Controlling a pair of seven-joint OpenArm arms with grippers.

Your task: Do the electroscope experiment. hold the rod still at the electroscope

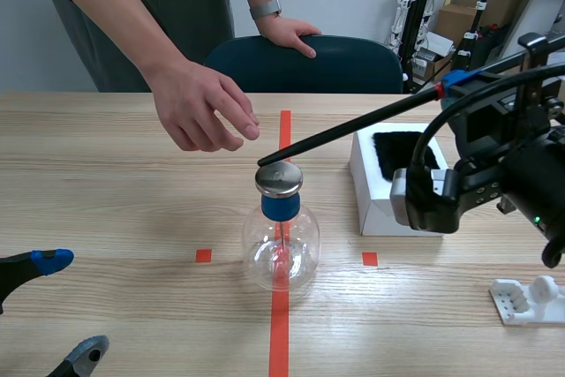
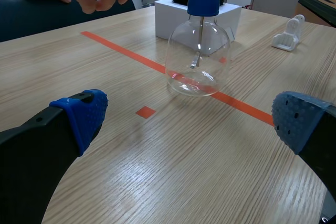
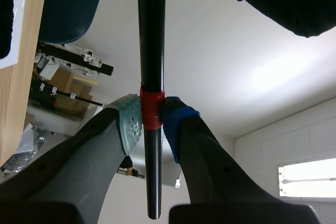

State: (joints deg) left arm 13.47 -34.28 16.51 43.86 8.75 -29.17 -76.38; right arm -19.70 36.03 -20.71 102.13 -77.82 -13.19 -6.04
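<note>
**Q:** What is set out on the surface (image 1: 132, 218)?

**A:** An electroscope (image 1: 281, 240) is seen upright on the central orange-red tape line. It is a clear glass flask, closed by a blue stopper and topped by a round metal disc (image 1: 279, 178)

**Q:** Where is the rod held?

**A:** A long black rod (image 1: 353, 128) is clamped by the right fingers (image 3: 131, 124) at a red band, with one dotted pad pressed to each side. It is slanted down from the right arm's side, and its tip is placed at the edge of the disc. Whether contact is made cannot be told

**Q:** And the other arm?

**A:** The left fingers (image 2: 86, 111) are spread wide with nothing between them. They are held low over the surface, on the robot's side of the flask and well apart from it

**Q:** What else is shown?

**A:** A person's hand (image 1: 205, 112) is held loosely curled above the surface, just beyond the disc. A second hand (image 1: 287, 33) is rested on a dark chair (image 1: 353, 64). A white box (image 1: 388, 214) lined with black fur is placed beside the flask, on the right arm's side. A small white plastic piece (image 1: 525, 297) is seen near that arm
</note>
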